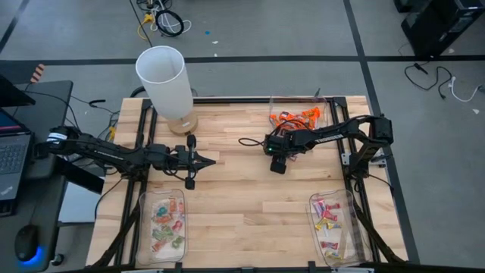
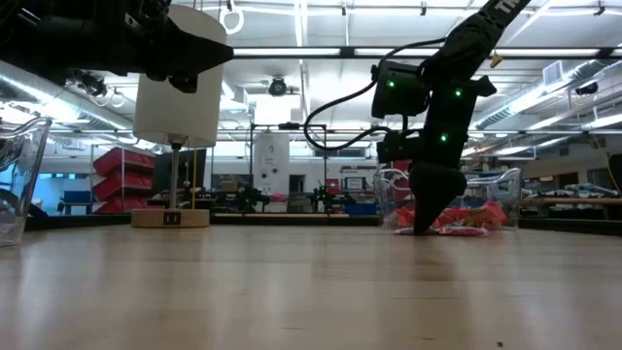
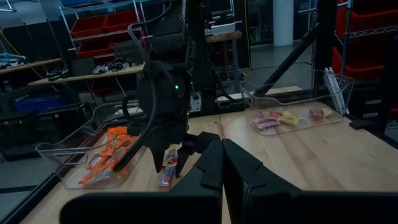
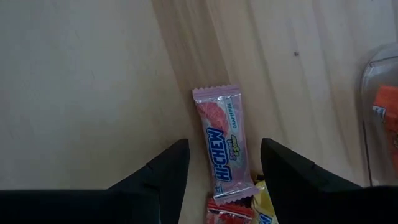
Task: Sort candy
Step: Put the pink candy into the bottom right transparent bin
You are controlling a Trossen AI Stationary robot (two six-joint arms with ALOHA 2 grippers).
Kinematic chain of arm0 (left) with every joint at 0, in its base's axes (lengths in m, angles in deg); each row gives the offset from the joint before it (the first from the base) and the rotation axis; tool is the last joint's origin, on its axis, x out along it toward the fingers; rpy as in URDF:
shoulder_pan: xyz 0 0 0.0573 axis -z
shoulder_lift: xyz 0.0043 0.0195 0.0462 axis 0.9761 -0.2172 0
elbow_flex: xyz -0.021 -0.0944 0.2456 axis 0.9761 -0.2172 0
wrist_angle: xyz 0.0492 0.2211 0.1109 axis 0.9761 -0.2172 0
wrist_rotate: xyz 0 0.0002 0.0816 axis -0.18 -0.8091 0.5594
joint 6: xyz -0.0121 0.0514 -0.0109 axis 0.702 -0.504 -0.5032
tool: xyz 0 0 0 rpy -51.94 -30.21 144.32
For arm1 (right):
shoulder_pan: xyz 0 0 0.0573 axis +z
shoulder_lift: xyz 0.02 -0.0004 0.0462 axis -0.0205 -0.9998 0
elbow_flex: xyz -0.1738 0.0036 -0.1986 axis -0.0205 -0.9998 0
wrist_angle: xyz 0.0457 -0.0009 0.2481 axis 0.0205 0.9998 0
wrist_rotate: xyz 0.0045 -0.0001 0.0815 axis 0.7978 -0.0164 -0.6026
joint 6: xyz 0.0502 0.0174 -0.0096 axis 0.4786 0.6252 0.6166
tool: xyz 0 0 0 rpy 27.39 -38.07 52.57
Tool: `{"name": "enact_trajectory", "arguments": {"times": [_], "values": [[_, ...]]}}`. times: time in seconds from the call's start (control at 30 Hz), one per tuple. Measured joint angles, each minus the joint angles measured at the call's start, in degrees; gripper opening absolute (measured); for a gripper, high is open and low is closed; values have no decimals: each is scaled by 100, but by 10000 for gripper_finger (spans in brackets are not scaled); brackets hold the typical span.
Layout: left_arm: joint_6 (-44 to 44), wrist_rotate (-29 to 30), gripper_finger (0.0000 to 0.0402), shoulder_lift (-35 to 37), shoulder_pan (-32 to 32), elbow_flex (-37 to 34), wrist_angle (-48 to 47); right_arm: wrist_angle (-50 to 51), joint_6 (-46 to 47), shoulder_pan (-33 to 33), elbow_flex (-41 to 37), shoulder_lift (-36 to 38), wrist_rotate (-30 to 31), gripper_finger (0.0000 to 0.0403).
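Note:
A pink-wrapped candy (image 4: 221, 146) lies flat on the bare wood. My right gripper (image 4: 221, 165) points down over it, open, with one finger on each side and a gap to the wrapper on both. Two more candies, one red (image 4: 229, 214) and one yellow (image 4: 264, 210), lie close behind it. In the high view the right gripper (image 1: 277, 158) is just on the near side of the tray of orange candy (image 1: 297, 117). My left gripper (image 1: 203, 161) hovers level at mid-table, shut and holding nothing. The left wrist view shows the loose candies (image 3: 168, 169) under the right gripper.
A clear tray of green-and-pink candy (image 1: 163, 224) sits at the near left. A tray of pink-and-yellow candy (image 1: 333, 221) sits at the near right. A white cylinder lamp on a wooden base (image 1: 167, 83) stands at the far left. Bare wood lies between the arms.

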Motion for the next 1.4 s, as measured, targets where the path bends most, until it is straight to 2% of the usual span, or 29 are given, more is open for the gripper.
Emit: {"name": "enact_trajectory", "arguments": {"times": [0.2,0.43,0.67,1.03,1.4], "values": [[-2,0,5,-2,0,0,0,-23,-2,-23,-4,-2,-101,167],[0,-1,5,-1,0,0,-9,-29,29,-142,-4,-4,-532,101],[0,-2,5,-1,0,0,-44,3,172,-140,27,-8,-647,48],[-491,-2,5,0,0,0,-169,78,846,-37,131,-31,-695,44],[-756,-2,5,-2,0,0,-112,34,2259,567,142,-28,-946,43]]}}
